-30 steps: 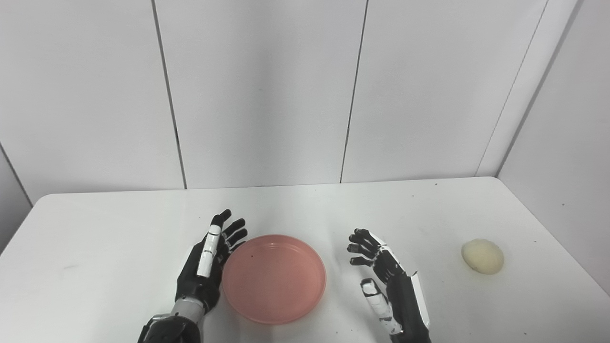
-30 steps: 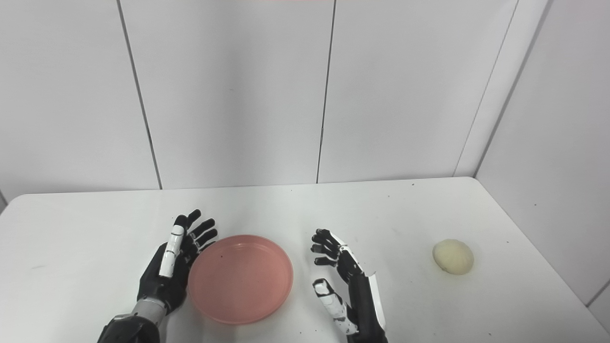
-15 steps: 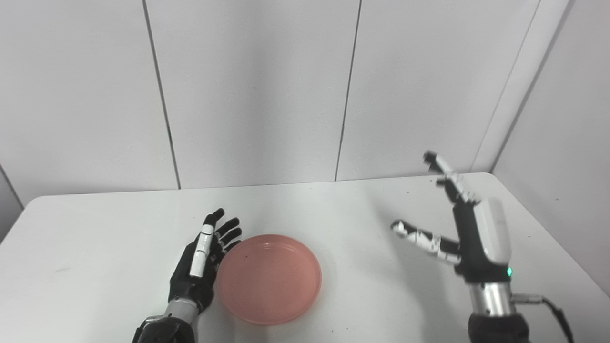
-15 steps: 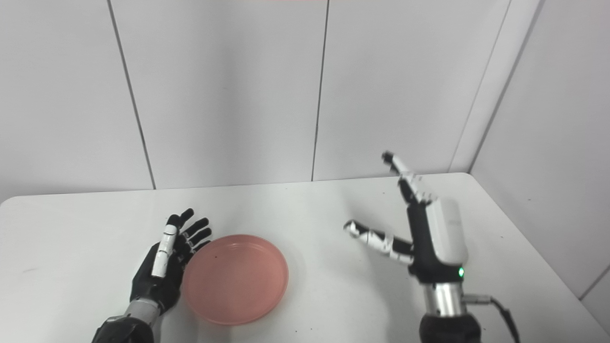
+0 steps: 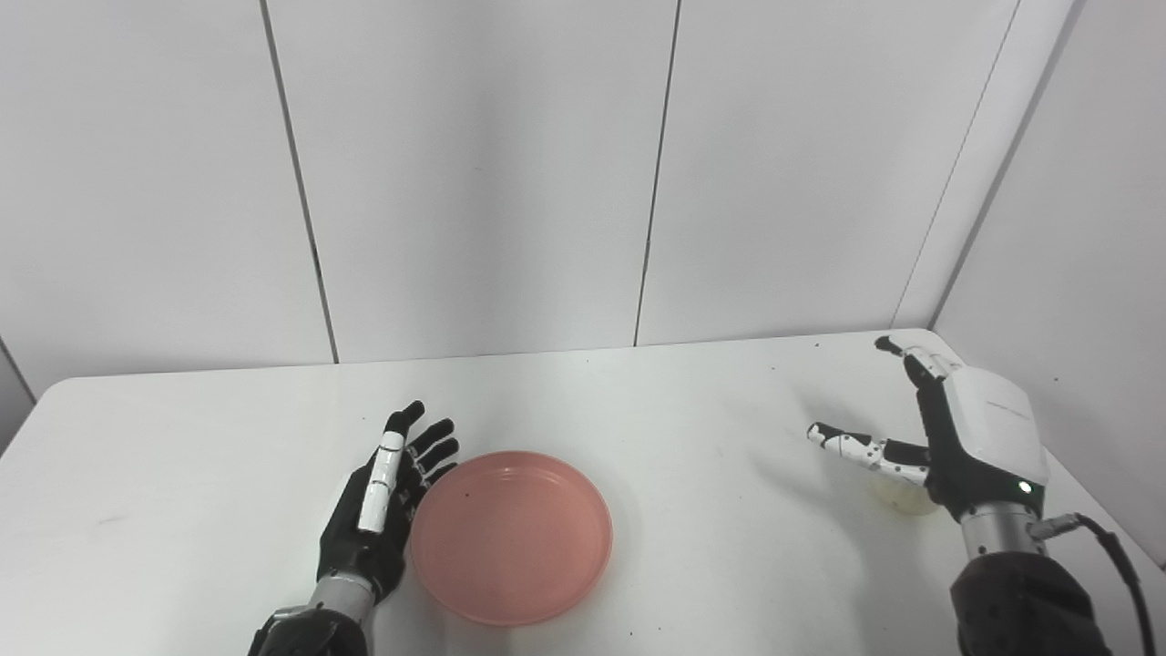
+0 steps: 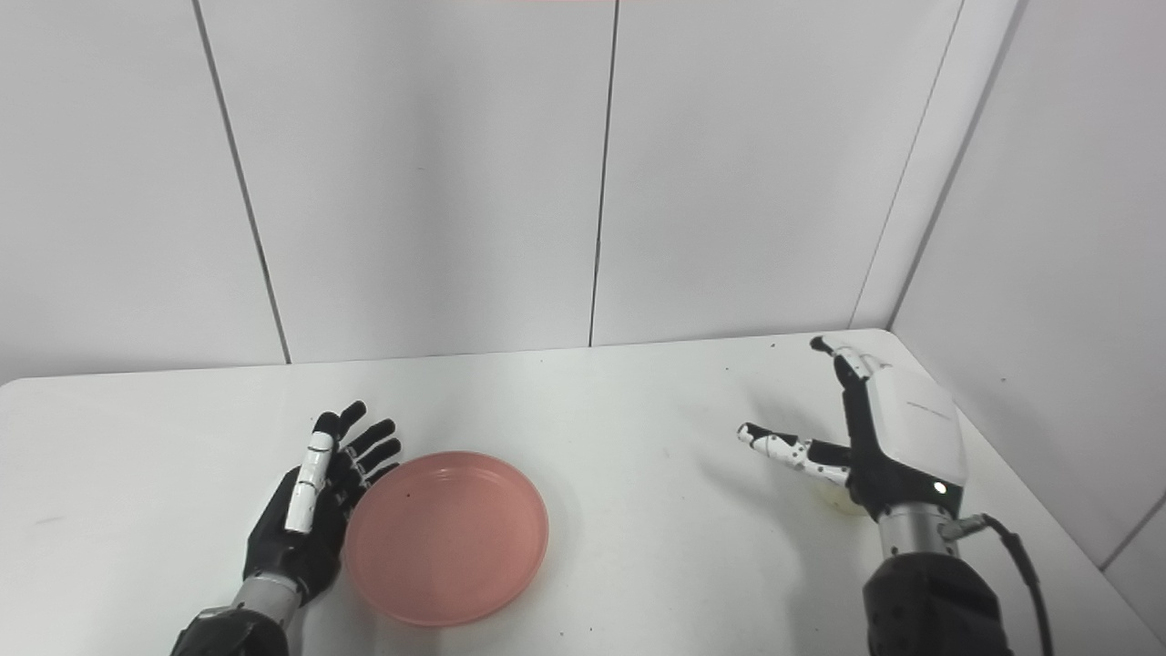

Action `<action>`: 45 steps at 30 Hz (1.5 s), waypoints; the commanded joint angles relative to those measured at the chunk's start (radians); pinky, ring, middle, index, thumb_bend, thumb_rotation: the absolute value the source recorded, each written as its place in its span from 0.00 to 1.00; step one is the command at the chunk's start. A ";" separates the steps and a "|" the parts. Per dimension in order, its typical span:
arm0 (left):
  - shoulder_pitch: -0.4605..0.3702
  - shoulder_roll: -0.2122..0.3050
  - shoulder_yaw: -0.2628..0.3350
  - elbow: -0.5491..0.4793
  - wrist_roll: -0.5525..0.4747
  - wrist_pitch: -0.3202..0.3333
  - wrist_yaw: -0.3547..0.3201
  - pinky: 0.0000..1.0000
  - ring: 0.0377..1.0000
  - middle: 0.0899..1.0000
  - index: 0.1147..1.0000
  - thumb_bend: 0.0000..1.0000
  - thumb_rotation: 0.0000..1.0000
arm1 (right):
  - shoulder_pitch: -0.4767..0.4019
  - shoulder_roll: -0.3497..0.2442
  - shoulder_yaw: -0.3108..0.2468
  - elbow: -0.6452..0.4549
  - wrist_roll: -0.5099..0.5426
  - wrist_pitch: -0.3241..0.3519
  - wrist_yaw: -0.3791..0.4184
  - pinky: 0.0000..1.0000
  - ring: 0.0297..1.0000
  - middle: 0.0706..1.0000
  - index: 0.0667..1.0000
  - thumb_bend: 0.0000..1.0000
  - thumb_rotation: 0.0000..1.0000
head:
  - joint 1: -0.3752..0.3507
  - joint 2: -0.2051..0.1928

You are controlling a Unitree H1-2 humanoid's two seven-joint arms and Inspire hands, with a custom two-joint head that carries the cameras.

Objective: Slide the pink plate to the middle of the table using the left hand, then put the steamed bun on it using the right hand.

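The pink plate [image 5: 510,538] lies empty on the white table [image 5: 638,410], a little left of its middle and near the front. My left hand [image 5: 383,501] rests flat and open against the plate's left rim, fingers pointing away from me. My right hand [image 5: 947,437] hovers open at the table's right side, thumb stretched to the left. It is directly above the steamed bun [image 5: 902,497], of which only a pale sliver shows under the palm. In the right eye view the bun [image 6: 838,499] peeks out the same way below the right hand [image 6: 879,437].
White wall panels [image 5: 474,182] rise behind the table's far edge and along its right side. A black cable [image 5: 1107,556] trails from my right wrist. Small dark specks dot the tabletop.
My right hand rose from beside the plate, swung right and came down over the bun, now covering most of it. The left hand and plate stayed put. The camera shifted slightly.
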 commanded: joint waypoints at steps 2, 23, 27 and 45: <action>0.008 0.003 0.000 -0.016 -0.005 0.031 0.002 0.81 0.84 0.82 0.89 0.65 0.82 | -0.040 -0.027 0.006 0.048 -0.031 0.026 -0.070 0.80 0.80 0.80 0.76 0.90 0.52 | -0.001 0.004; 0.005 0.011 -0.017 -0.016 0.002 0.038 -0.008 0.81 0.82 0.80 0.89 0.65 0.83 | -0.076 -0.104 0.070 0.492 0.081 0.072 -0.336 0.81 0.78 0.78 0.76 1.00 0.59 | 0.001 0.011; 0.005 0.013 -0.018 -0.017 0.002 0.040 -0.009 0.81 0.82 0.80 0.90 0.65 0.84 | -0.075 -0.111 0.078 0.482 0.085 0.101 -0.300 0.81 0.78 0.80 0.75 1.00 0.55 | 0.001 0.011; 0.004 0.016 -0.019 -0.029 0.001 0.057 -0.012 0.81 0.82 0.79 0.90 0.65 0.84 | -0.101 -0.059 0.010 0.500 0.123 0.103 -0.309 0.21 0.26 0.39 0.46 0.56 0.06 | 0.000 0.021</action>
